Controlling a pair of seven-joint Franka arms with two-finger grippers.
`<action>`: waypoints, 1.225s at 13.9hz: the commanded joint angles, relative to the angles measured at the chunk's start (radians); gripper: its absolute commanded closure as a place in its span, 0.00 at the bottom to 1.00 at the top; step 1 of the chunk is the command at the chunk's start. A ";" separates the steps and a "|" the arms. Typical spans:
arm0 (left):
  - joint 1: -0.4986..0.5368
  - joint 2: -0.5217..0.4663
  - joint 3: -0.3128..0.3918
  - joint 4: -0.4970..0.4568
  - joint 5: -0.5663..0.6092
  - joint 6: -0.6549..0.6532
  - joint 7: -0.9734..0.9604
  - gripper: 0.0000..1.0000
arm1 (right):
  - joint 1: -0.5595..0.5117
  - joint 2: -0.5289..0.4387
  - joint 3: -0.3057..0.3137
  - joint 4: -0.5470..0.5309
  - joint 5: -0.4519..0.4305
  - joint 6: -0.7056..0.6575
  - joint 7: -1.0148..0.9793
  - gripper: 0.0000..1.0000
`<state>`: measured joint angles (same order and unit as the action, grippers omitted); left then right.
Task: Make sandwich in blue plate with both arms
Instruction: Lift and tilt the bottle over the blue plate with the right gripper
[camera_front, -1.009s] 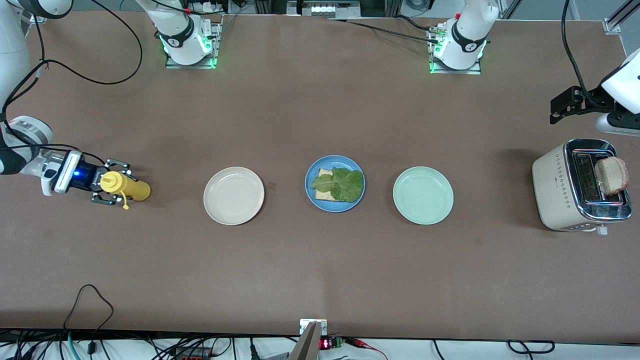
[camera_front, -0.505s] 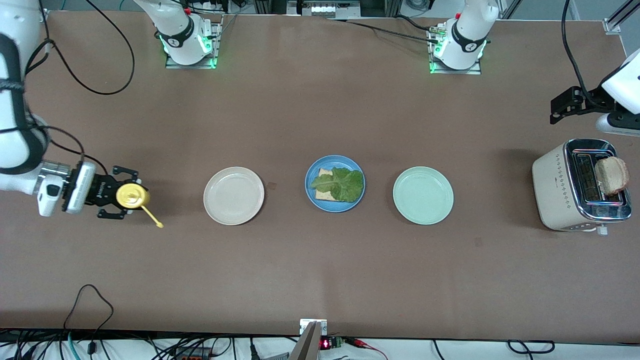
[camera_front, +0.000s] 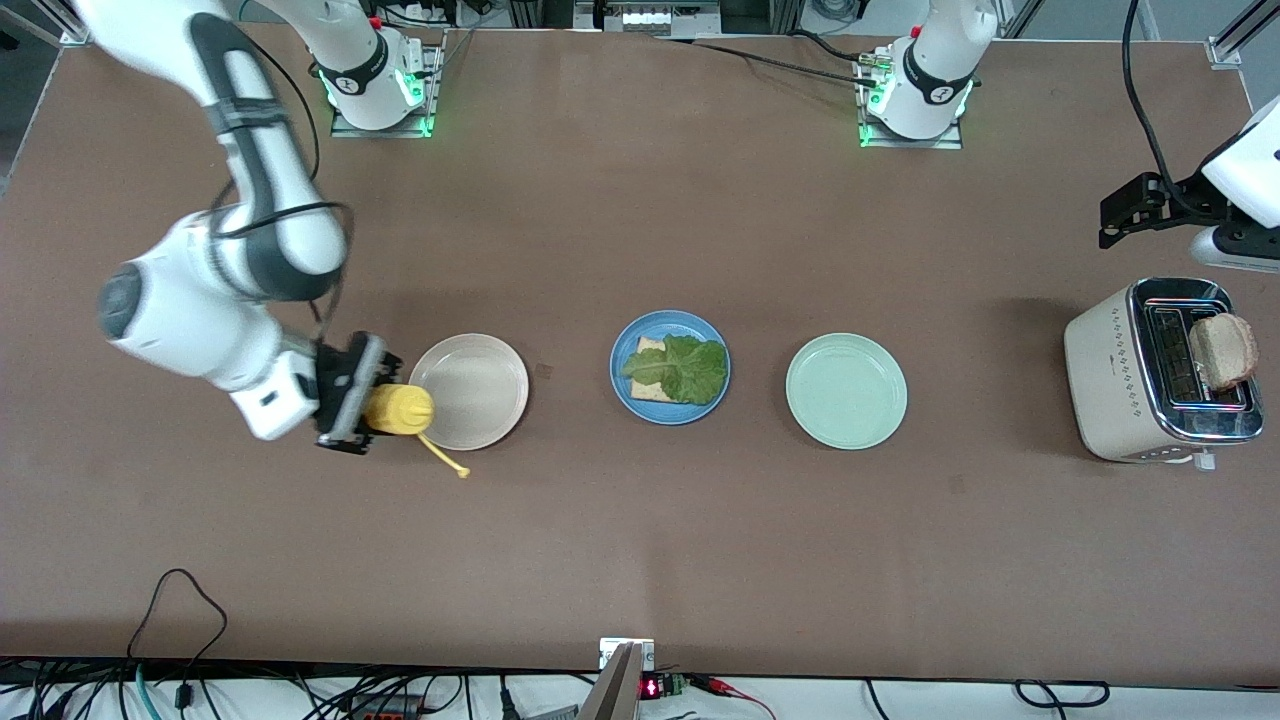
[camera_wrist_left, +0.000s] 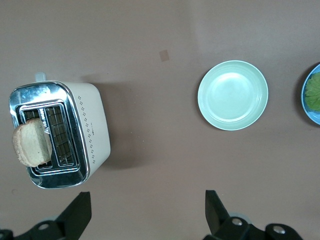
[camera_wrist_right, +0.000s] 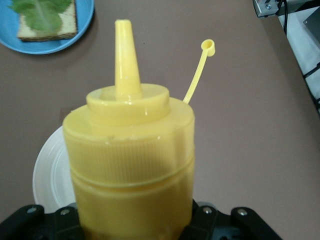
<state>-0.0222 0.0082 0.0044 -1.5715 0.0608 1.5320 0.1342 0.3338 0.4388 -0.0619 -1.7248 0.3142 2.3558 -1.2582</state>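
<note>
The yellow squeeze bottle (camera_front: 398, 409), pinched by the right gripper (camera_front: 362, 408) at centre-left, needed steady carrying, nozzle still short of the lettuce (camera_front: 685, 367) on the blue plate (camera_front: 670, 416) at centre. The left gripper (camera_wrist_left: 145, 210) waited, fingers spread.

Even overhead light, soft shadows (darkest beside the toaster (camera_front: 1150, 370)), glare on its chrome.
</note>
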 joint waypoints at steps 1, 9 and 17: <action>0.005 0.006 -0.007 0.018 -0.007 -0.035 0.007 0.00 | 0.138 0.041 -0.019 0.043 -0.266 0.075 0.245 1.00; 0.073 0.019 0.006 0.016 -0.006 -0.035 -0.004 0.00 | 0.499 0.274 -0.218 0.266 -0.563 0.043 0.454 1.00; 0.082 0.091 0.006 0.045 0.056 -0.104 -0.004 0.00 | 0.721 0.400 -0.354 0.312 -0.874 0.007 0.451 1.00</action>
<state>0.0597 0.0919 0.0128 -1.5672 0.0904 1.4596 0.1320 1.0219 0.8048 -0.3765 -1.4489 -0.5313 2.3840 -0.8016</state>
